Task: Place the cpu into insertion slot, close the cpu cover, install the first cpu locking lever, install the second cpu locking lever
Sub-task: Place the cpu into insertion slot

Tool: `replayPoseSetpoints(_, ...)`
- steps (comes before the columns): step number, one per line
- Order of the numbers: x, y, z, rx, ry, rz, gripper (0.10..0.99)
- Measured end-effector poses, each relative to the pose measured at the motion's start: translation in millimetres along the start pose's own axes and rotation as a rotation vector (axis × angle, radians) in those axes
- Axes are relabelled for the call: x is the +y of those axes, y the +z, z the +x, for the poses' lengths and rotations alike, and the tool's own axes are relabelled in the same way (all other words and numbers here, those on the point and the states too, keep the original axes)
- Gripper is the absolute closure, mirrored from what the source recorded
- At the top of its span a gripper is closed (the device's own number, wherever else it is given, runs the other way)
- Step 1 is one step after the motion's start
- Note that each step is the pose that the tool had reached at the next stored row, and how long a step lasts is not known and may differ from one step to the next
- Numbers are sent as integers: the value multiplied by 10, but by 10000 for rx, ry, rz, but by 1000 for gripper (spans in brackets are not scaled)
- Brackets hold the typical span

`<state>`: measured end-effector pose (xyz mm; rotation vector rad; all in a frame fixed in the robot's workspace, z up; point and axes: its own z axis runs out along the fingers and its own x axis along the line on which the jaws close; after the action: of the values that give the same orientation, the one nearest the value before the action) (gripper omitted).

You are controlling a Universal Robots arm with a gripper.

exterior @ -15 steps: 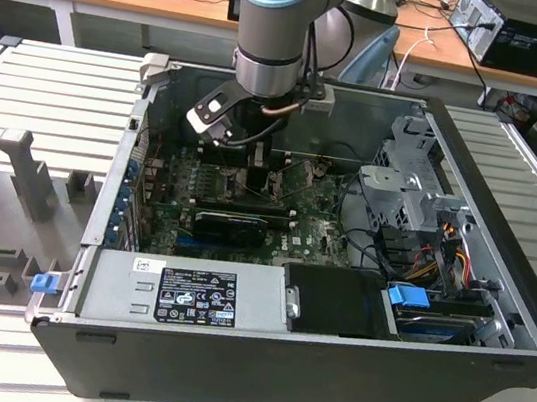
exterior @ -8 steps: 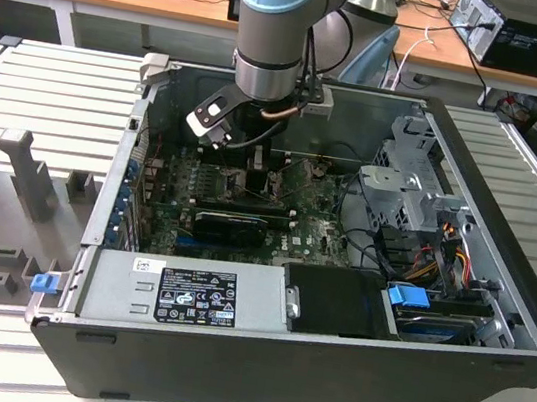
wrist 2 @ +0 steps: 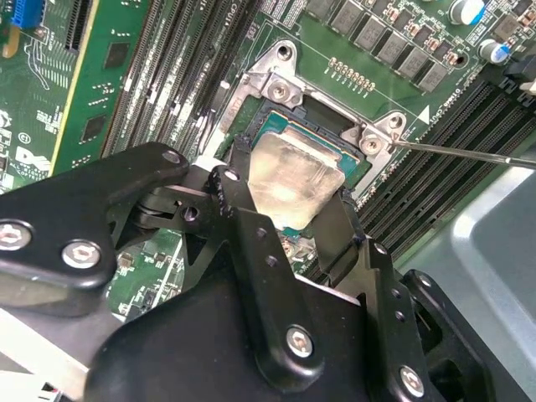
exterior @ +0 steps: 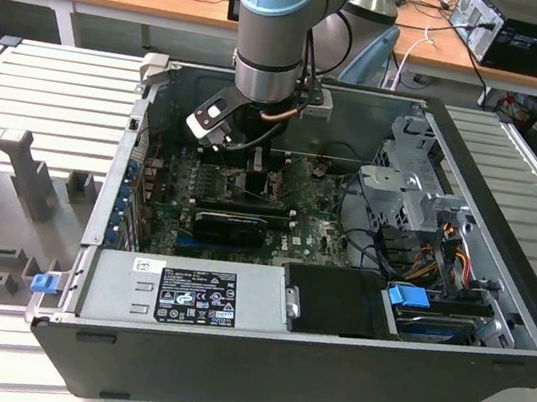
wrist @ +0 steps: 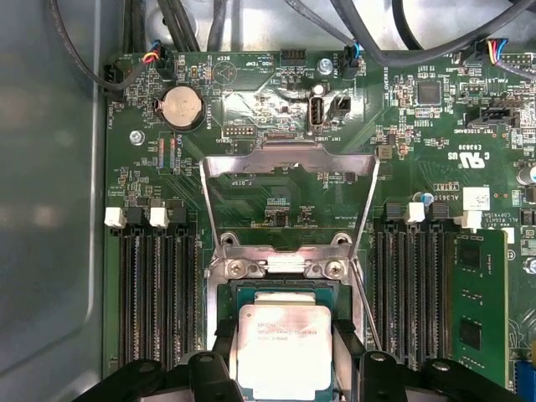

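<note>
Gripper [wrist: 286, 335] fingers are closed to the width of the cpu [wrist: 285, 356], one against each of two opposite edges, gripping it. The cpu lies within the rim of the insertion slot [wrist: 331, 293]; full seating cannot be determined. The cpu cover [wrist: 289, 161] stands raised, open at the slot's hinge edge.

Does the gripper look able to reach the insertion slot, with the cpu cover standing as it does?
Probably yes. The cpu cover is tilted up and open, leaving the insertion slot uncovered, and the gripper holds the cpu right at the slot with nothing between them.
</note>
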<state>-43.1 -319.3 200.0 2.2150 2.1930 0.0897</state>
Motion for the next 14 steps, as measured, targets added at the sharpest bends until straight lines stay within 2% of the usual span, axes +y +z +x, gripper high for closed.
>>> replayPoseSetpoints(3,7,1,1,1,-1,-1,533)
replayPoseSetpoints(4,14,1,3,1,0,0,471)
replayPoseSetpoints(6,21,1,4,0,0,0,471)
replayPoseSetpoints(9,23,-36,5,-6,0,0,471)
replayPoseSetpoints(11,27,-93,7,-44,-3,-1,471)
replayPoseSetpoints(13,29,-128,8,-102,-6,-1,616)
replayPoseSetpoints(14,30,-133,8,-118,-7,0,616)
